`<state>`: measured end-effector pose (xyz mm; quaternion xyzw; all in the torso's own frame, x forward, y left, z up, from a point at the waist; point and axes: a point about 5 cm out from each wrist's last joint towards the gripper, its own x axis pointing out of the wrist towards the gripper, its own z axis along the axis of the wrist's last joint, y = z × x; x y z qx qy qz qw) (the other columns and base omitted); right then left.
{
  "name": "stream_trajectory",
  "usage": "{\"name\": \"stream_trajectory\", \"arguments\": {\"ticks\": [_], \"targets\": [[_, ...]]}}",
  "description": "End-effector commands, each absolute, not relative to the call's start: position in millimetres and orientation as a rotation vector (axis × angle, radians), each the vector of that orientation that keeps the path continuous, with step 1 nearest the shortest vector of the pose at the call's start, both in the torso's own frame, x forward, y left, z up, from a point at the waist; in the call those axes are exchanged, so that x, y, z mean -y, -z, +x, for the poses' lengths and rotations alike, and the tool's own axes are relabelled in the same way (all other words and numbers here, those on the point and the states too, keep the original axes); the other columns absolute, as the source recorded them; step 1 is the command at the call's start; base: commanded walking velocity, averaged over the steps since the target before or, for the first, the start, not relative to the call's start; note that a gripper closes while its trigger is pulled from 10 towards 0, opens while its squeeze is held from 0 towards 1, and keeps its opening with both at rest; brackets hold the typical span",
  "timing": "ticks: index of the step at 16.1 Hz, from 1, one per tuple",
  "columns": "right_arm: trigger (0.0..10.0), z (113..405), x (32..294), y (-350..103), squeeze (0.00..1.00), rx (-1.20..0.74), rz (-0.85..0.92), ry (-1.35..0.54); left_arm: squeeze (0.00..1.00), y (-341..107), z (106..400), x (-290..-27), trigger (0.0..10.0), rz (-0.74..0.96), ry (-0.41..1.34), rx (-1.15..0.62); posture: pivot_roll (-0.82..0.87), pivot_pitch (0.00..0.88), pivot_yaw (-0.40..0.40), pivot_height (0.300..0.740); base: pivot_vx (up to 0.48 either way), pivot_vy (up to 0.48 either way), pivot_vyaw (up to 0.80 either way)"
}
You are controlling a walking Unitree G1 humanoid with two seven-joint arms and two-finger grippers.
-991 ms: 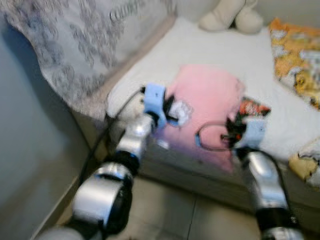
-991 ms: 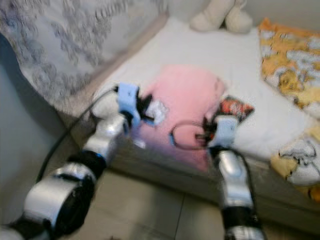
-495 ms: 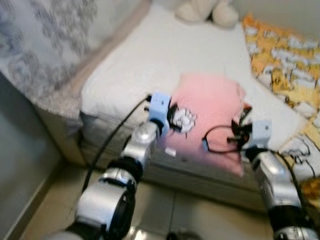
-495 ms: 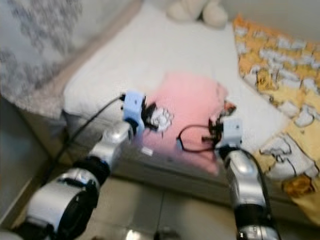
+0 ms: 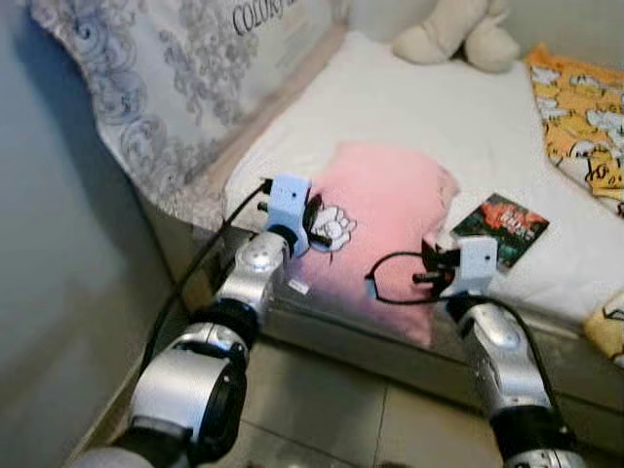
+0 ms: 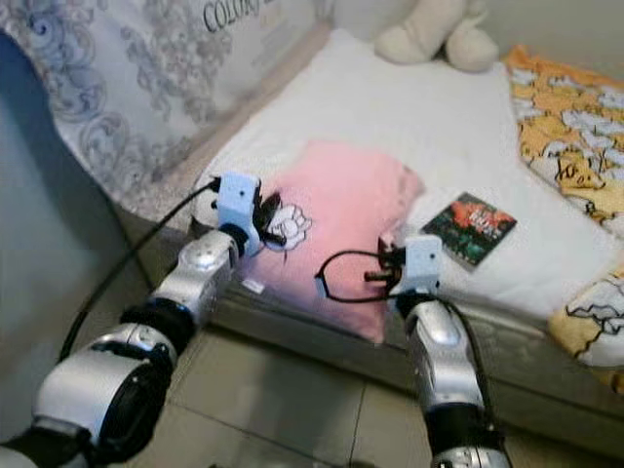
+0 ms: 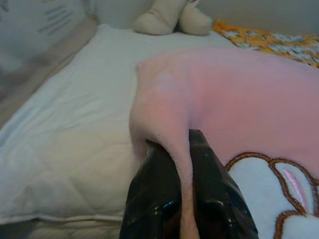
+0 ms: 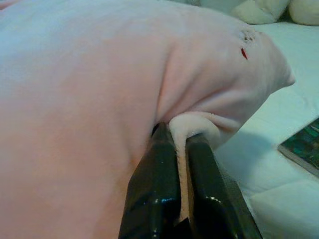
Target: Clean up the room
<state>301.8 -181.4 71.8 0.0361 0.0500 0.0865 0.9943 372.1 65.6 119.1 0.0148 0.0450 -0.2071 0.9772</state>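
Reaching forward over the bed (image 5: pixel 458 107), both arms extend to the pink pillow at the mattress edge. The left gripper (image 7: pixel 183 164) is clamped on a fold (near the cartoon patch); the right gripper (image 8: pixel 180 149) pinches the opposite edge, near a book (image 5: pixel 500 227).

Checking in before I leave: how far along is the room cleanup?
Early. Nothing looks put away yet. In hand: left gripper and right gripper each pinch a fold of the pink pillow on the bed. Left: the pillow, the book, the plush toy.
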Motion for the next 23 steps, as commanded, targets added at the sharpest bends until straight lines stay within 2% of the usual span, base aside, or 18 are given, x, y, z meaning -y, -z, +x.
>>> {"name": "stream_trajectory", "arguments": {"ticks": [1, 10, 13, 15, 23], "targets": [[0.0, 301.7, 194.1, -79.6, 0.00, -0.059, 0.063, -0.125, 0.00, -136.6, 376.7, -52.2, 10.0, 0.050, 0.457, -0.033, -0.10, 0.000, 0.019, 0.740, 0.307, 0.371, 0.00], [0.0, 295.5, 200.7, -76.1, 0.00, -0.051, 0.071, -0.081, 0.00, -139.4, 376.4, -44.6, 10.0, 0.060, 0.482, -0.028, -0.10, 0.000, 0.024, 0.740, 0.344, 0.330, 0.00], [0.0, 295.4, 203.7, -76.5, 0.00, -0.050, 0.072, -0.067, 0.00, -139.5, 375.9, -42.5, 10.0, 0.112, 0.467, -0.015, -0.10, 0.000, 0.025, 0.740, 0.290, 0.000, 0.00], [0.0, 293.3, 206.6, -76.2, 0.00, -0.050, 0.073, -0.052, 0.00, -139.1, 375.5, -42.4, 10.0, 0.076, 0.470, -0.018, -0.11, 0.000, 0.028, 0.740, 0.000, 0.000, 0.00], [0.0, 289.7, 219.0, -77.8, 0.00, -0.046, 0.050, -0.005, 0.00, -137.7, 371.0, -27.9, 10.0, 0.108, 0.519, -0.016, -0.13, 0.000, 0.030, 0.740, 0.030, -0.380, 0.26]]}}
